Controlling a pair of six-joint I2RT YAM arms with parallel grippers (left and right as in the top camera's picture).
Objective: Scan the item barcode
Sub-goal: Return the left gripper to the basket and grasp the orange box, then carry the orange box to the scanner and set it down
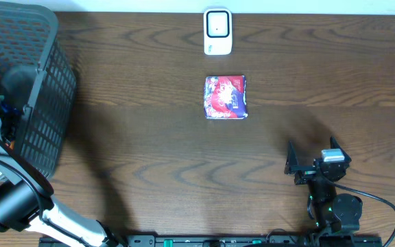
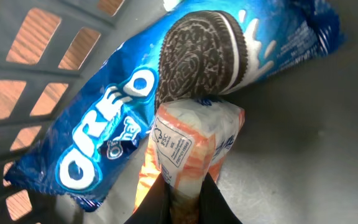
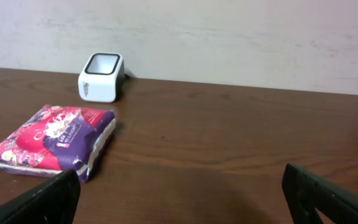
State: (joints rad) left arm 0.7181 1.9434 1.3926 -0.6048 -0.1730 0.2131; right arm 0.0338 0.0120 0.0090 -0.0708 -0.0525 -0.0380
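Slippage is feared: the orange-and-white plastic packet (image 2: 191, 146), lower centre, is pinched only at its end by the left gripper (image 2: 184, 196); right gripper (image 3: 182, 199) spread.

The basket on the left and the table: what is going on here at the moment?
The left gripper is down inside the basket, shut on the end of an orange packet that lies against a blue Oreo pack. The right gripper hangs open over the table and holds nothing. A red packet lies on the table in front of the white scanner. No item is held up to the scanner yet.
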